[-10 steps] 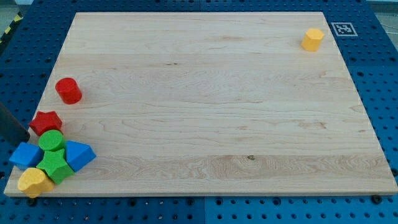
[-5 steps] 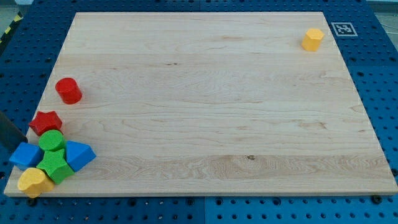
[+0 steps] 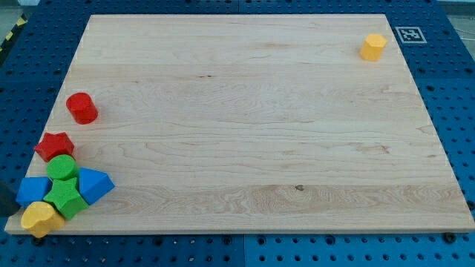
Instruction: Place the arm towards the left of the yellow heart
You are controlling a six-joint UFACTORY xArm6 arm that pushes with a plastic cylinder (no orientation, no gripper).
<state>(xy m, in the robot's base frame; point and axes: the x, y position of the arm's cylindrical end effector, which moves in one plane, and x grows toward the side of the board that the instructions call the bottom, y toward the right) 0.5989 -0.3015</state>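
Yellow marks your target: the yellow heart (image 3: 41,217) lies at the board's corner at the view's bottom left. It is the lowest piece of a tight cluster with a green star-like block (image 3: 66,197), a green cylinder (image 3: 62,167), two blue blocks (image 3: 32,189) (image 3: 95,184) and a red star (image 3: 54,146).

You cannot clearly see my tip. Only a dark shape (image 3: 4,194) at the view's left edge, beside the left blue block, hints at the rod. There are no fingers to report, because the arm ends in a bare rod.

I judge the approach to be in its last stretch. The next move calls for settling just left of the heart, low in the view, without nudging the blue block or the heart.

The pale wooden board (image 3: 245,126) is otherwise sparse, with a red cylinder (image 3: 82,107) above the cluster and a yellow block (image 3: 373,46) far off at the top right. Around the board lies a blue perforated table (image 3: 456,111) with a printed marker (image 3: 410,35).
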